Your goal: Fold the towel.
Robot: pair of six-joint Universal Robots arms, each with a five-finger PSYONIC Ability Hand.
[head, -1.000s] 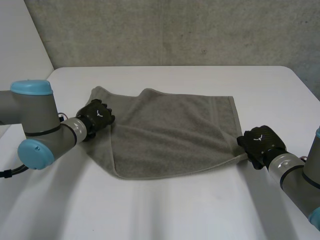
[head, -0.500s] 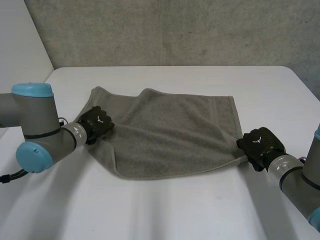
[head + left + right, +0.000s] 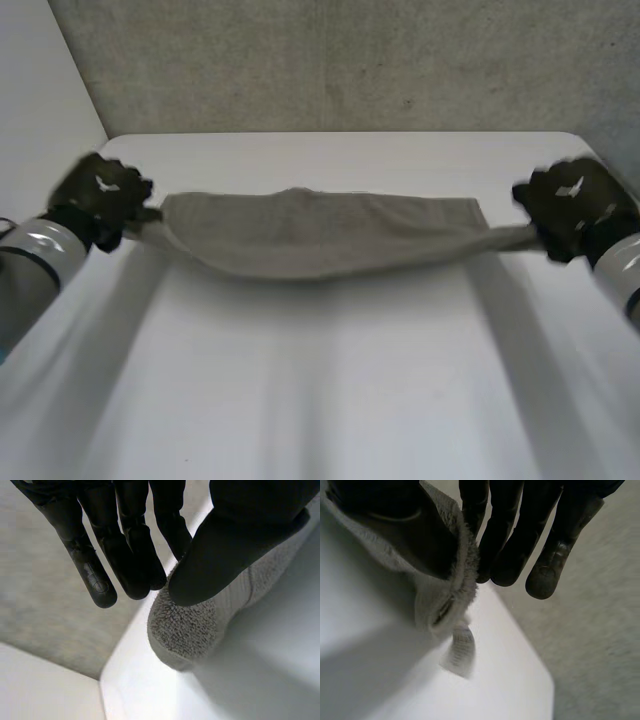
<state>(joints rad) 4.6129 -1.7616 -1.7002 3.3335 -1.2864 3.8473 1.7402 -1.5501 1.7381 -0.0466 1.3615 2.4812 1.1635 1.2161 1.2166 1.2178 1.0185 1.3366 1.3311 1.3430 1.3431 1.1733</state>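
The towel [image 3: 320, 235] – lying spread on the table [image 3: 330, 390] a second ago – now hangs stretched and sagging between the raised left hand [image 3: 100, 195] and right hand [image 3: 575, 205], each pinching an end corner between thumb and fingers – so the fold, I judge, is just starting.
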